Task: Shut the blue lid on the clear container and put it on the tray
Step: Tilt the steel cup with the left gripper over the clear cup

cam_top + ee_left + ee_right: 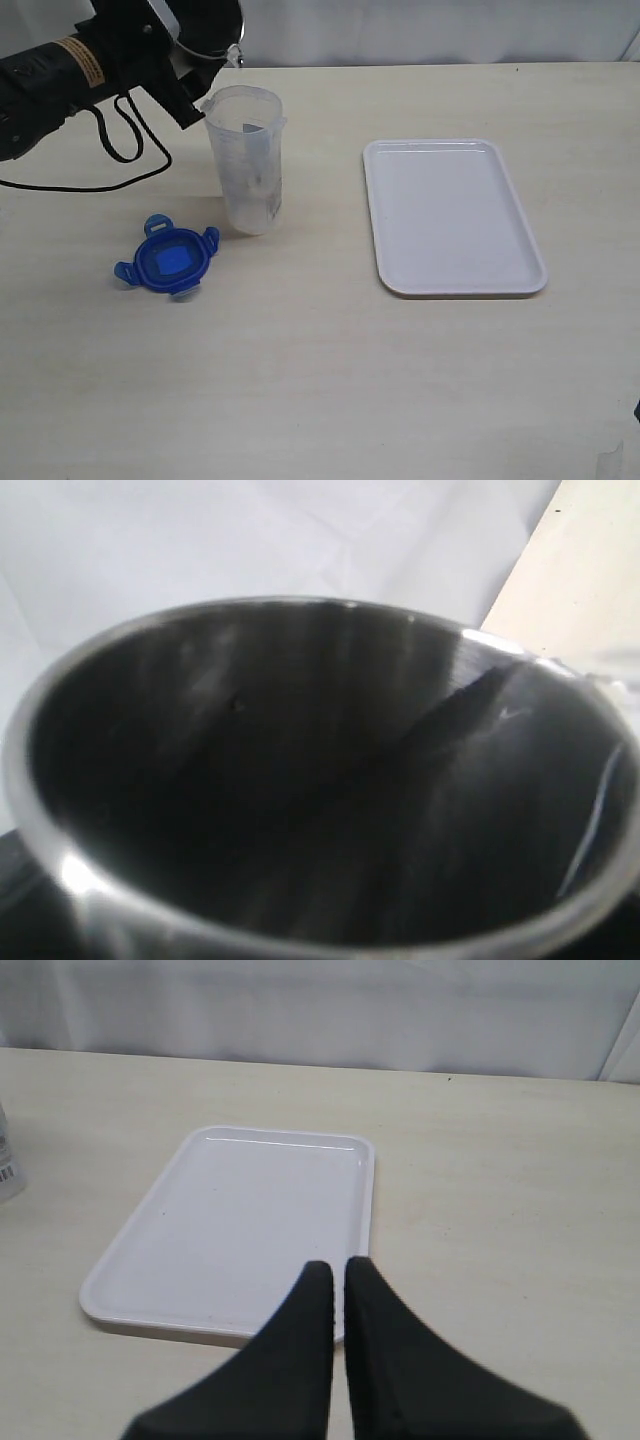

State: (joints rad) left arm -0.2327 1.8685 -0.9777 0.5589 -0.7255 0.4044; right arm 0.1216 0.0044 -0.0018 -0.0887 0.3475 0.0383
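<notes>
On the left half of the worktop (320,400) the clear container (247,160) stood upright, its mouth open to the top. The blue lid (167,258) lay flat just beside its base, a little further left and nearer the exterior camera. My left arm (60,70) hung by the container's rim, its jaws spread wide around a steel cup (320,780) held clear of the worktop, so the nearer arm was busy. My right jaws were closed on nothing in the air short of the tray (240,1220), well apart from the lid. I judged the lid had to come up and over that vertical mouth first
</notes>
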